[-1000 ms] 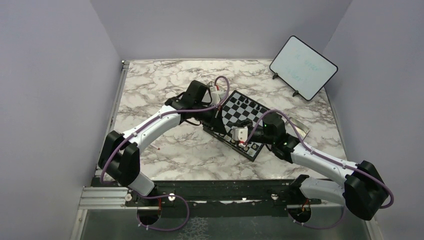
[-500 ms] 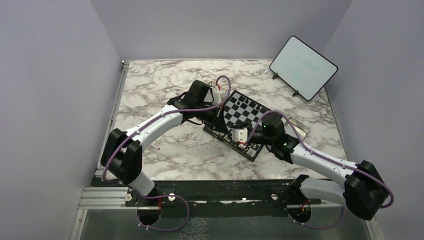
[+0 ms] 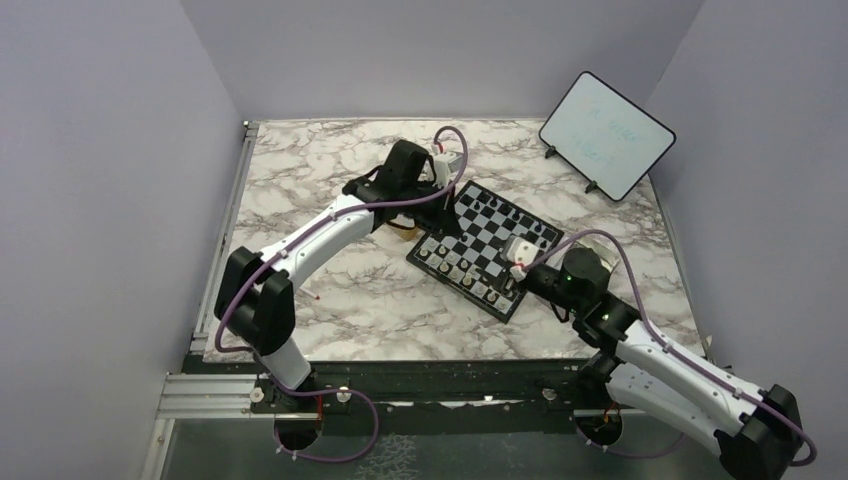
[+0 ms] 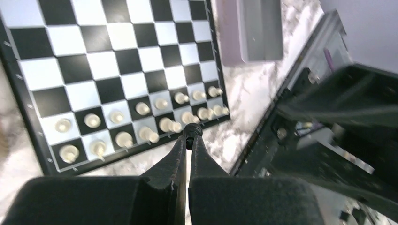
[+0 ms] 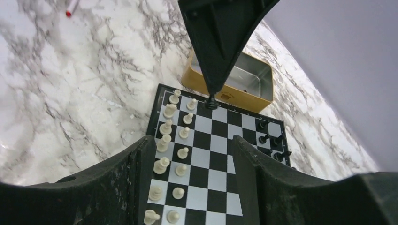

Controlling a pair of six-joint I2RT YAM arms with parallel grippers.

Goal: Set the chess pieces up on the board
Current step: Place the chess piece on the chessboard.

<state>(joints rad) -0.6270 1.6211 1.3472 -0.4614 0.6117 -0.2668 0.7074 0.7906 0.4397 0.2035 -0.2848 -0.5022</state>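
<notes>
The left gripper (image 4: 192, 136) is closed tight on one black piece (image 4: 192, 130), pinched at the very tips of its fingers. In the right wrist view this gripper (image 5: 212, 96) points down at a slant. The piece (image 5: 212, 101) hangs over the squares, a little in from the edge of the board (image 5: 220, 154) that runs beside the tin (image 5: 234, 84). Whether the piece touches the board I cannot tell.

The right gripper (image 5: 192, 139) stands wide with nothing between its fingers (image 5: 136, 178). It is tilted over the board's near side, and bare squares show in the gap. In the top view it (image 3: 520, 255) sits above the board's lower right side.

The board (image 3: 485, 235) lies turned like a diamond in the middle of the marble table (image 3: 330, 170). Pale pieces (image 4: 141, 108) fill two rows along one side, each on its own square. In the right wrist view a few pale ones (image 5: 165, 127) lean slightly. A few black pieces (image 5: 264, 138) stand at the opposite side, near the corner.

The gold tin lies open just beside the board, mostly hidden under the left arm in the top view. A white tablet (image 3: 606, 148) stands tilted at the far right of the table. A small red-tipped stick (image 3: 317, 296) lies well apart on the left.
</notes>
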